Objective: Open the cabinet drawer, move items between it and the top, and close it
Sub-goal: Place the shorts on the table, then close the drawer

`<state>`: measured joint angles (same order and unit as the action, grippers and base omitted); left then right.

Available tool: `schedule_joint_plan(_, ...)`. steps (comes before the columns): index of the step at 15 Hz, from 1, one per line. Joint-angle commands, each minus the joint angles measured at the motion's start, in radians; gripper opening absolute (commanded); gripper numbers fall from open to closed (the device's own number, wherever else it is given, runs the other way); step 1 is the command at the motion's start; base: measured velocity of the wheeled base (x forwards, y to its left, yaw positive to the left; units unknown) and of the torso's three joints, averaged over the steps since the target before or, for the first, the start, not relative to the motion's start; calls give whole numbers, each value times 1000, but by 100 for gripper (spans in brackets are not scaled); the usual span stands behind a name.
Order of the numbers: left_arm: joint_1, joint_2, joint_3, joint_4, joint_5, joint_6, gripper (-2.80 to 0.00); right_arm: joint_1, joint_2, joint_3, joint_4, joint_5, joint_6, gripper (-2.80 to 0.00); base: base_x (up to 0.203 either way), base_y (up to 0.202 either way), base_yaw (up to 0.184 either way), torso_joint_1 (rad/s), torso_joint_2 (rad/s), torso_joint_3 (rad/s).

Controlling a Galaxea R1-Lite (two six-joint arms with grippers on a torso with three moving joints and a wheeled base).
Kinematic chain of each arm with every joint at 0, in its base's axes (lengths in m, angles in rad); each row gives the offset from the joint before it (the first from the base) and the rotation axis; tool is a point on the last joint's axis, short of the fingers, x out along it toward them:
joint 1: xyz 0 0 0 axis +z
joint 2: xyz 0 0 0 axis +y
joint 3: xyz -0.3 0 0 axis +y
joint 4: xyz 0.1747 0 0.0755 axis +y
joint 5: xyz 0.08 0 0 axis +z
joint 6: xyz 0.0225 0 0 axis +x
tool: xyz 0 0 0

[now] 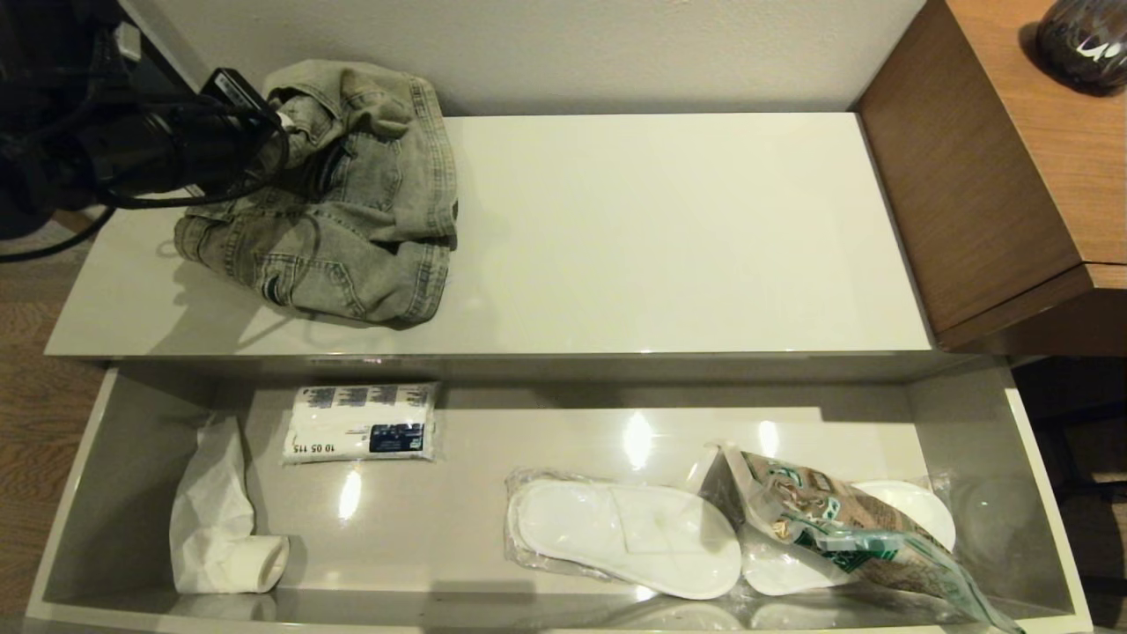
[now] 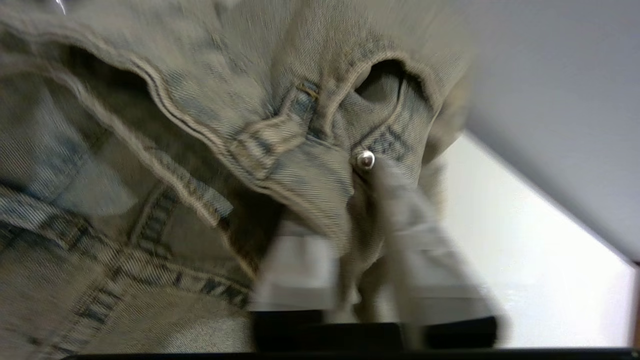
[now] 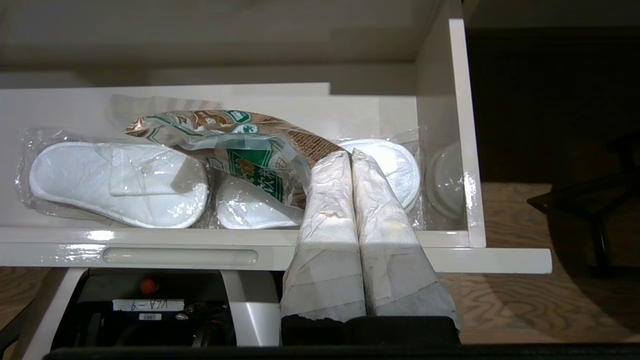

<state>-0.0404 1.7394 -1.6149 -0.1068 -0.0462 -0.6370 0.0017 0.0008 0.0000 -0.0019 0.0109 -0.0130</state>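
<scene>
The cabinet drawer (image 1: 132, 493) stands pulled out below the cream top (image 1: 660, 229). A faded denim garment (image 1: 352, 220) lies bunched on the top's left end. My left gripper (image 1: 280, 119) is shut on a fold at its back edge. In the left wrist view the gripper (image 2: 360, 220) pinches denim (image 2: 150, 200) just below a metal rivet. The clear food bag with a green band (image 1: 836, 519) lies in the drawer's right end, across a slipper. My right gripper (image 3: 351, 156) is shut and empty, hovering at the drawer's front wall (image 3: 175, 240) and pointing at the bag (image 3: 240, 150). It is outside the head view.
Plastic-wrapped white slippers (image 1: 629, 537) lie mid-drawer beside the bag. A white-and-blue tissue pack (image 1: 361, 423) sits at the back left, and crumpled white wrapping (image 1: 216, 528) lies at the left wall. The taller brown desk (image 1: 995, 176) borders the top on the right.
</scene>
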Motion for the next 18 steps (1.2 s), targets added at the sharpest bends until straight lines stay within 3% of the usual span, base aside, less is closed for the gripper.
schedule_joint_plan(1, -10, 23, 4, -1, 5, -2, 0, 1, 1, 2, 0, 0, -1, -280, 0, 0, 0, 0, 0, 0)
schedule_joint_plan(10, -12, -175, 73, -23, -66, -48, 0, 0, 1, 0, -1, 0, -1, -280, 0, 0, 0, 0, 0, 0)
schedule_joint_plan(12, -11, -299, 164, 17, -147, -44, 0, 0, 1, 0, -1, 0, -1, -280, 0, 0, 0, 0, 0, 0)
schedule_joint_plan(15, -11, -560, 331, 182, -295, -19, 0, 1, 1, 0, -1, 0, -1, -280, 0, 0, 0, 0, 0, 0)
schedule_joint_plan(16, -10, -642, 387, 264, -310, 5, -280, 1, 1, 0, -1, 0, -1, -280, 0, 0, 0, 0, 0, 0)
schedule_joint_plan(18, -10, -774, 496, 424, -338, 53, -280, 1, 1, 0, -1, 0, -1, -280, 0, 0, 0, 0, 0, 0)
